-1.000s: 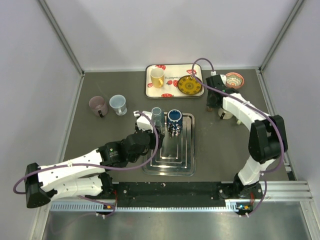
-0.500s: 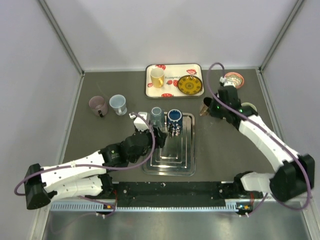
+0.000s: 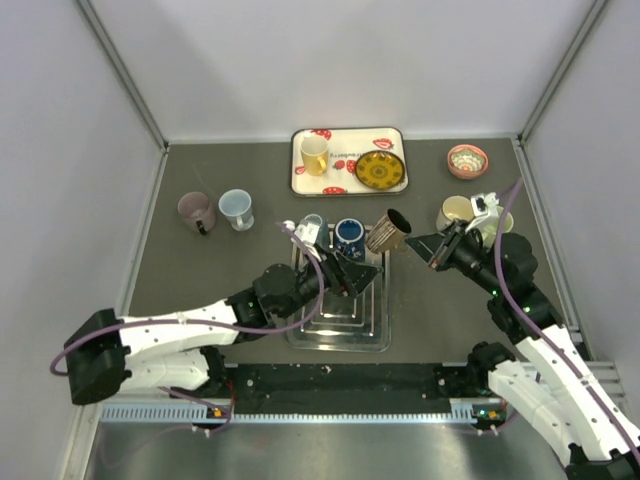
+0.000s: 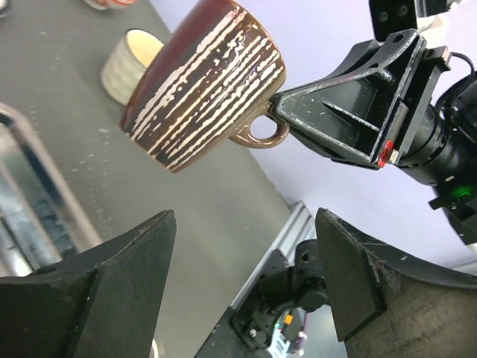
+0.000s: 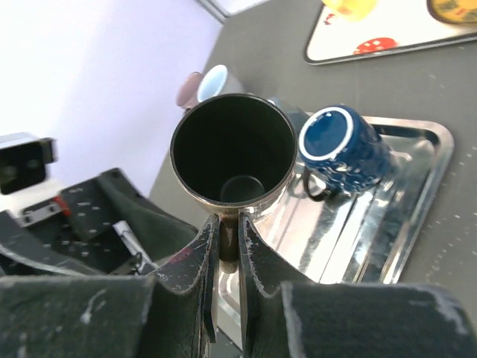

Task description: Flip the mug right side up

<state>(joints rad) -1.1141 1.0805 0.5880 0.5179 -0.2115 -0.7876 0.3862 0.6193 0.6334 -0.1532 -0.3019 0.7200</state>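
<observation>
Grey table (image 3: 440,310) lies beneath; the striped mug (image 3: 388,231) hangs tilted above the metal tray's (image 3: 372,335) right edge, handle pinched in the right gripper (image 3: 428,246). The left gripper (image 3: 358,272) gapes over the tray. Mug is lifted, not yet upright or set down

The mug (image 4: 201,82) is dark brown with broken cream stripes running lengthwise along it, a plain brown handle and a black inside. The right hand (image 5: 227,242) is black, with a small red mark on its side in the left wrist view. The blue mug (image 5: 344,145) is deep blue with a white rim. The steel tray (image 3: 372,330) is silver on a dark grey counter (image 3: 200,270). The white tray (image 3: 300,180) bears red spots and carries a yellow mug (image 3: 314,155) and a yellow plate (image 3: 380,171) with a dark pattern. Elsewhere stand a cream mug (image 3: 455,212), a mauve mug (image 3: 196,211), a pale blue mug (image 3: 236,208) and a pink-rimmed patterned bowl (image 3: 467,160).
</observation>
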